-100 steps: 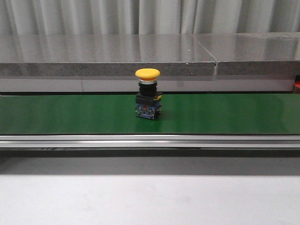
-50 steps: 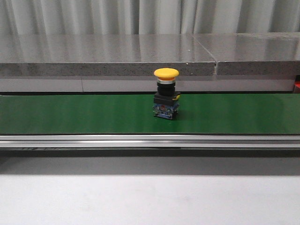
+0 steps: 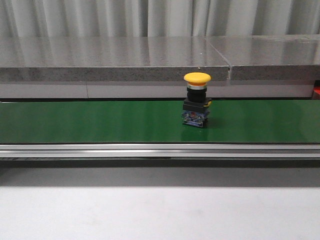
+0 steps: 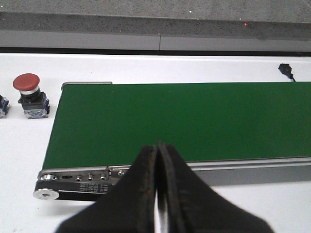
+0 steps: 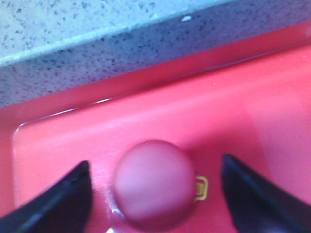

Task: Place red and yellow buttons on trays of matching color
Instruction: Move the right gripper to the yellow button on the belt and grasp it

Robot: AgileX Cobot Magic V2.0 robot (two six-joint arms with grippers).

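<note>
At the far left, off the end of the belt, a red button (image 4: 28, 90) stands upright on the white table (image 4: 19, 155), just beside the left end of the green conveyor belt (image 4: 184, 121) and apart from it. The edge of another switch body (image 4: 3, 106) shows beside it; too little is visible to tell its colour.

The left gripper (image 4: 156, 194) hangs over the near rail of the belt, close to the belt's left end. Its two fingers are pressed together with nothing between them.

On the belt (image 3: 100, 122), the yellow button (image 3: 196, 106) stands upright on its black and blue switch body, right of the belt's middle and about midway between the far edge and the near one. No gripper touches it.

At the right, the right gripper (image 5: 155, 194) hangs above a red tray (image 5: 243, 111) that lies beside a speckled grey ledge (image 5: 73, 29). Its fingers (image 5: 58, 201) are spread wide. Between them a second red button (image 5: 154, 183) sits on the tray floor, seen blurred from above, clear of both fingers and near the tray's corner.
</note>
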